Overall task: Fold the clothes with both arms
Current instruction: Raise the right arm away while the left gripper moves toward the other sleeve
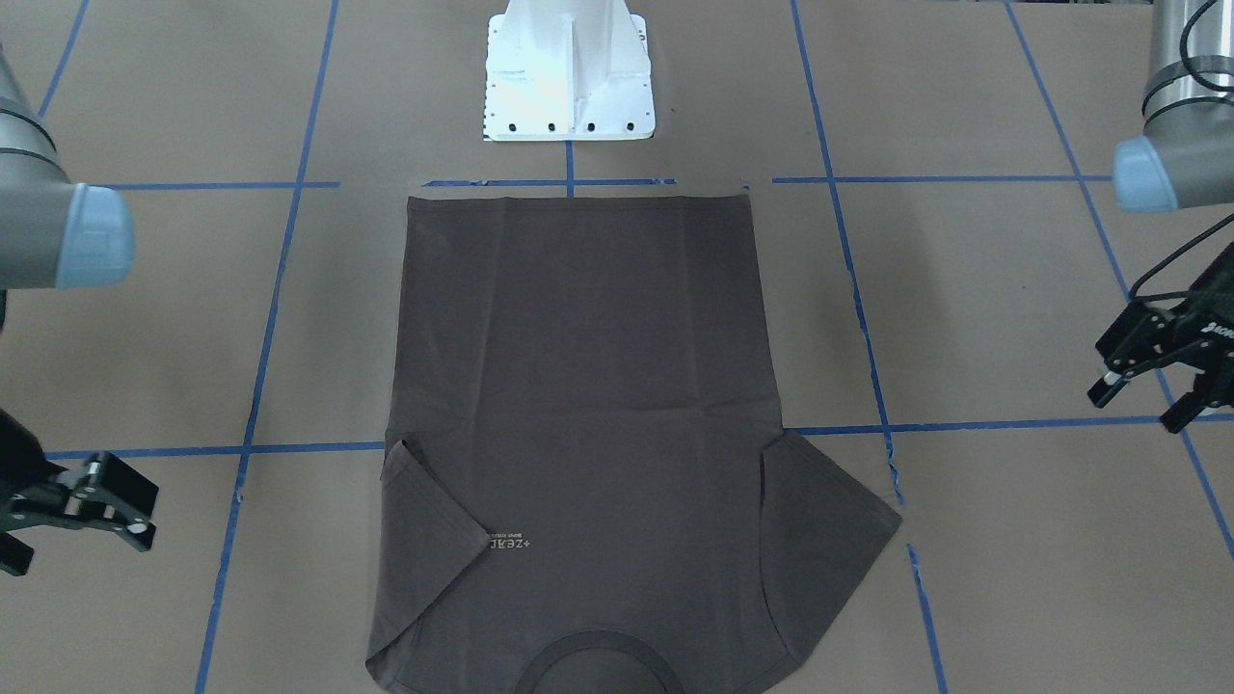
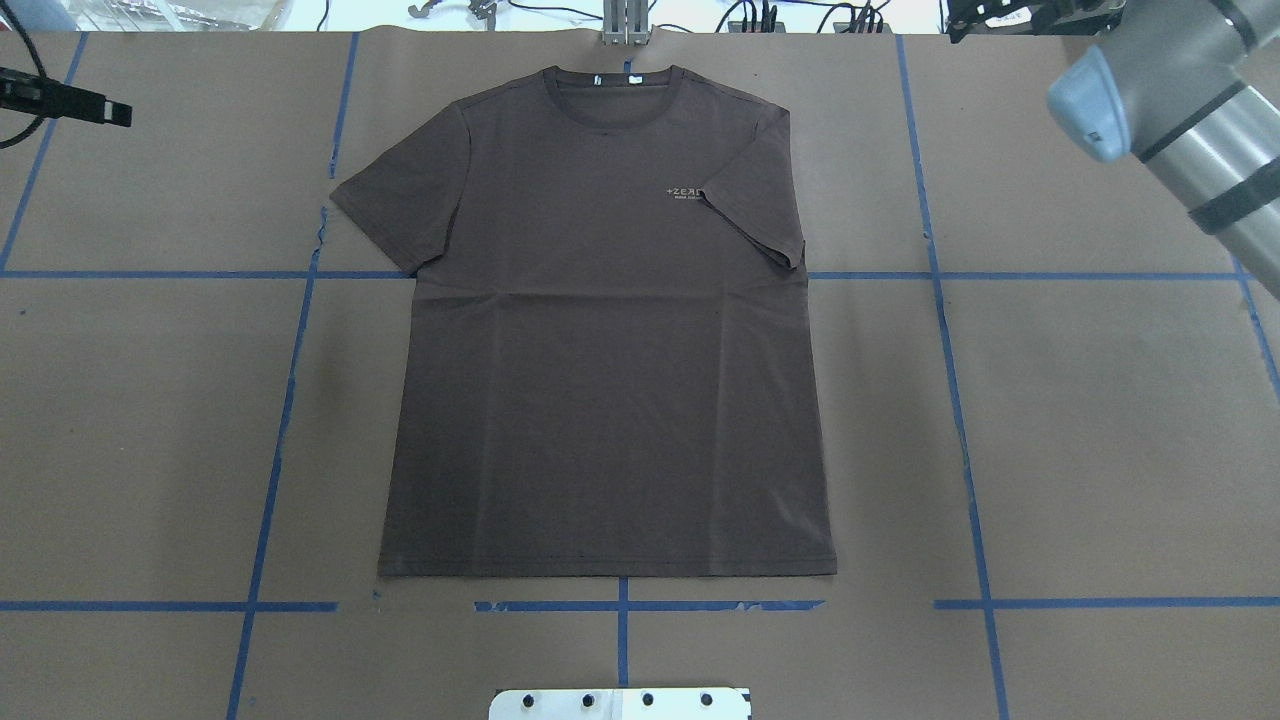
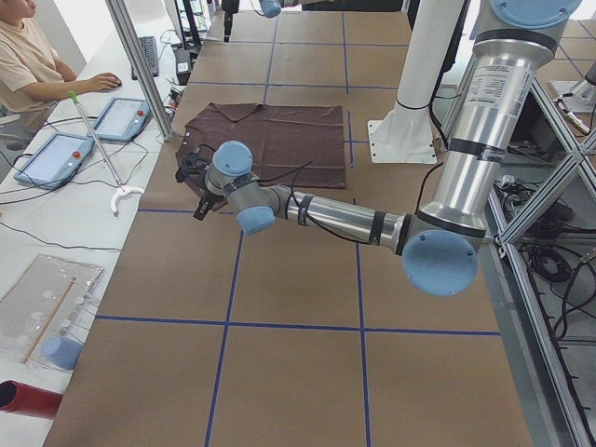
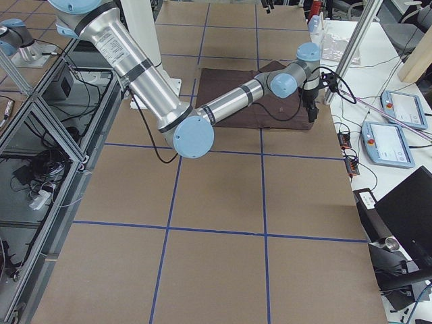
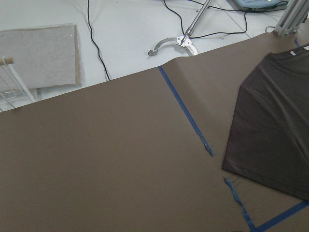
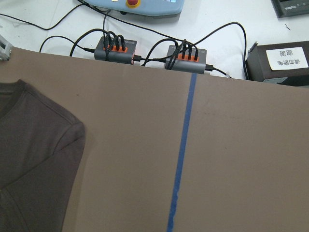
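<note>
I have the shirt (image 2: 600, 330) lying flat and face up in the middle of the table (image 2: 1100, 450), which is covered in brown paper and gridded with blue tape (image 2: 1100, 275). In the overhead frame the collar (image 2: 612, 100) is at the top and the hem (image 2: 600, 568) near the bottom, a little above the white base (image 2: 620, 703). The folded sleeve (image 2: 760, 200), on the right of that frame, is turned in over the chest and covers the end of the pale lettering (image 2: 685, 192); the flat sleeve (image 2: 390, 200), on the left, lies spread out on the paper. In the front view the left gripper (image 1: 1140, 407) sits at the right edge at mid-height, fingers spread with nothing between them, well apart from the shirt. The right gripper (image 1: 77, 542) is at the lower left edge, likewise spread and empty, off to the side of the folded sleeve. My left wrist camera has the flat sleeve at the right of the frame beside a tape line; the right wrist camera has the shoulder at lower left, with tape running down the middle. A person (image 3: 28, 65) sits at a desk in the upper left of the left side view
</note>
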Action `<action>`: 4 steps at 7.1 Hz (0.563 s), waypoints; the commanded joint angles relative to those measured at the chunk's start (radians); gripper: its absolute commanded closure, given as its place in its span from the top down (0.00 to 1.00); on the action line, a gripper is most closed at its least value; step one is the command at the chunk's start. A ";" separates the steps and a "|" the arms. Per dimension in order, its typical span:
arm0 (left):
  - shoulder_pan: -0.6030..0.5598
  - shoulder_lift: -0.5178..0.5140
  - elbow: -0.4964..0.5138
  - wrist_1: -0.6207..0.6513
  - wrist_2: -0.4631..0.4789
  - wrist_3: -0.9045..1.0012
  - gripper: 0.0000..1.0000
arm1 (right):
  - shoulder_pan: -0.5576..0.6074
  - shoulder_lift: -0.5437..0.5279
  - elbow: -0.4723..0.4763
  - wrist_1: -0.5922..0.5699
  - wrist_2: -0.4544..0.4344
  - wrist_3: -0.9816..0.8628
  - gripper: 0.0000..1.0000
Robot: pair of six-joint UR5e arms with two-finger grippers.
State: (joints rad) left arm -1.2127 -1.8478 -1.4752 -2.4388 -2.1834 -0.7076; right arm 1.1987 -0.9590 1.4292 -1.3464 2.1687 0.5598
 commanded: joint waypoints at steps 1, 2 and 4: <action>0.138 -0.123 0.122 -0.013 0.217 -0.191 0.56 | 0.030 -0.069 0.063 0.003 0.029 -0.028 1.00; 0.184 -0.187 0.206 -0.014 0.275 -0.202 0.55 | 0.030 -0.072 0.062 0.003 0.028 -0.029 1.00; 0.277 -0.226 0.259 -0.013 0.420 -0.326 0.54 | 0.030 -0.079 0.062 0.003 0.025 -0.027 1.00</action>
State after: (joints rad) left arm -0.9927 -2.0461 -1.2527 -2.4515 -1.8443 -0.9653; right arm 1.2281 -1.0333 1.4902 -1.3438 2.1953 0.5328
